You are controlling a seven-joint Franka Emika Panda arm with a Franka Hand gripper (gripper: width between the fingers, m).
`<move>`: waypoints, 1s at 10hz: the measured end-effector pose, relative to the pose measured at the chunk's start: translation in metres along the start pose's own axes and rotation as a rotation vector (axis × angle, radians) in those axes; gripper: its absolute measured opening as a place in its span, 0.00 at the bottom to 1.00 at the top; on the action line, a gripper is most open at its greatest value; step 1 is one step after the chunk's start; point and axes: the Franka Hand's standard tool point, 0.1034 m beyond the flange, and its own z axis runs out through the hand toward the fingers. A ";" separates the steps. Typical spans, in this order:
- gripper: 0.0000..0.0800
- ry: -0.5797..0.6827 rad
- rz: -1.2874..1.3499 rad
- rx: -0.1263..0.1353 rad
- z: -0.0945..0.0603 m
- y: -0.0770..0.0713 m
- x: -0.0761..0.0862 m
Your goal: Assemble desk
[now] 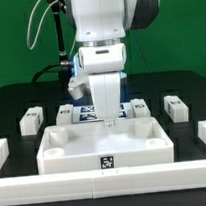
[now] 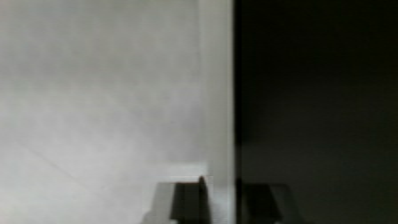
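White plastic tabletop [image 1: 65,159] is lying rim-up at the front, with four legs [image 1: 30,118] sitting in a row behind it. Your end effector [image 1: 110,119] is straddling its far rim, probably to reposition it; you cannot tell whether it is clamping.

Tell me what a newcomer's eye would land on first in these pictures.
The white arm fills the middle of the exterior view, with its end effector low at the far rim of the big white tabletop. Four small legs sit in a row behind the tabletop, two toward each side. The wrist view is split in two, pale on one side and black on the other.
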 end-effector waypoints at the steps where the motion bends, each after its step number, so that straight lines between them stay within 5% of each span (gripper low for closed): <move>1: 0.07 0.000 0.000 0.000 0.000 0.000 0.000; 8: 0.07 0.000 -0.009 0.000 0.000 0.002 0.002; 10: 0.07 0.010 -0.039 -0.018 0.000 0.026 0.018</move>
